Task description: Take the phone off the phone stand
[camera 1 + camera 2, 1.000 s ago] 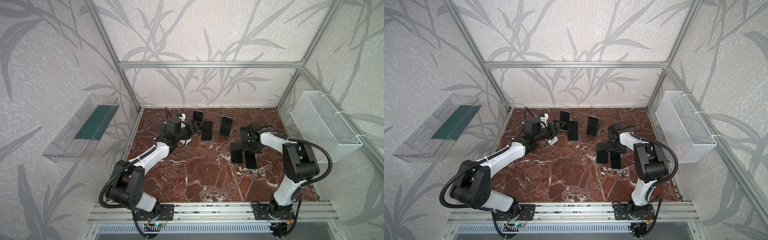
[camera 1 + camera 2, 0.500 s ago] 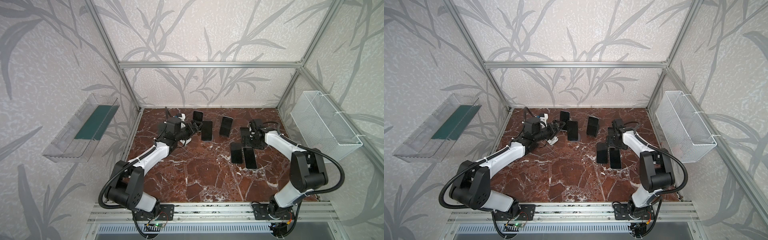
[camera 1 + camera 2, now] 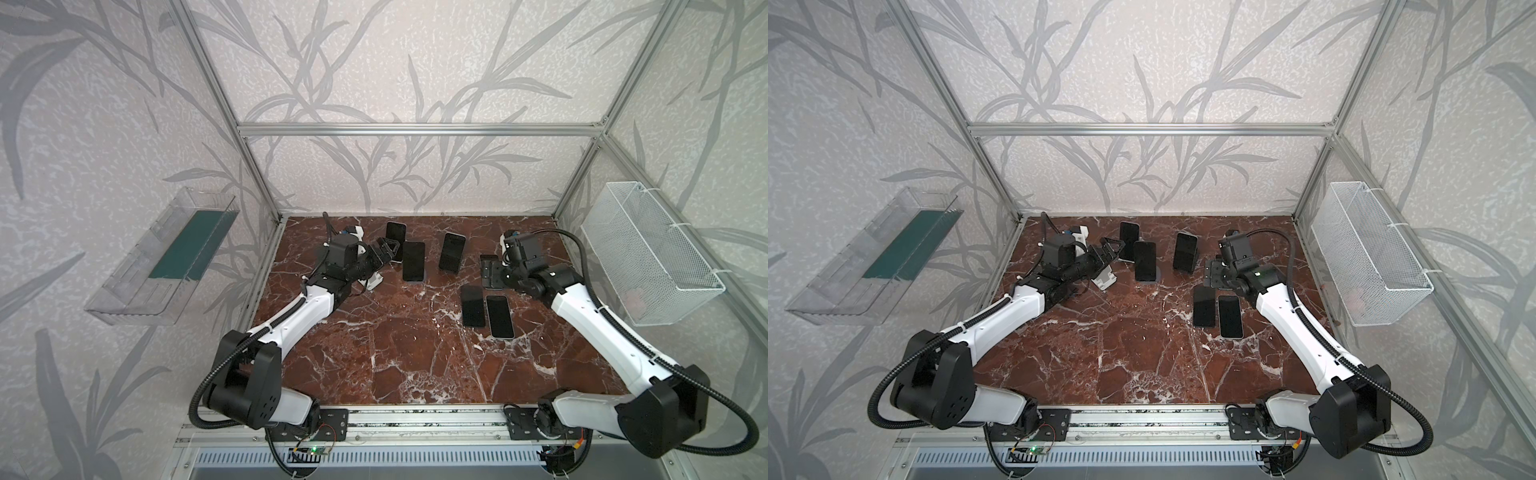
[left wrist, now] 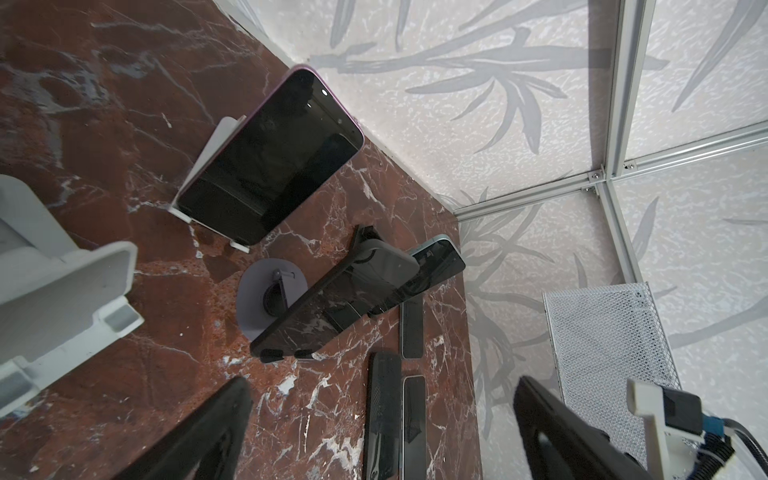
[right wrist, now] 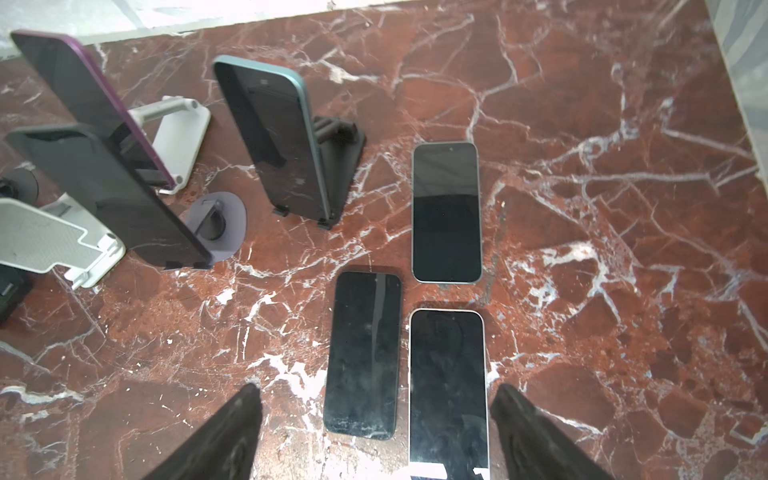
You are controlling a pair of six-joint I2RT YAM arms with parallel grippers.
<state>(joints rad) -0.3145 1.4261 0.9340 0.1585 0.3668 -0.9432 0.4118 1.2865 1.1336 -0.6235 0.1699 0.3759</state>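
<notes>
Left pincer [image 4: 383,384] hangs well above the counter [image 3: 374,353], just past the empty white stand [image 3: 372,283] on its back-wall side. Its fingers [image 4: 208,428] are spread wide with nothing between them. Of the propped-up phones, the purple-edged phone [image 3: 395,233] is the closest, just beside the pincer's tips. It sits behind the empty white stand and slightly to its right, resting in a white holder [image 4: 214,145]. It stands on its short end, long axis rising from the holder's lip and leaning toward the back wall, screen facing the counter's front and upward. By my reading this one falls to the left arm. The move turns on bringing the open fingers across the phone's narrow width, then drawing it up along that slanted axis until the bottom clears the lip. Right of the empty white stand, the black phone [image 3: 413,261] leans the same way on a round-based holder [image 4: 266,286]. Farther right, the teal-edged phone [image 3: 452,252] does likewise on a black holder [image 5: 340,166]. Well to the right of the empty white stand, three flat phones [image 3: 473,305] lie screen-up, long axes front to back. The right pincer [image 5: 376,390] hangs above them, fingers apart and empty, much farther from the purple-edged phone.
</notes>
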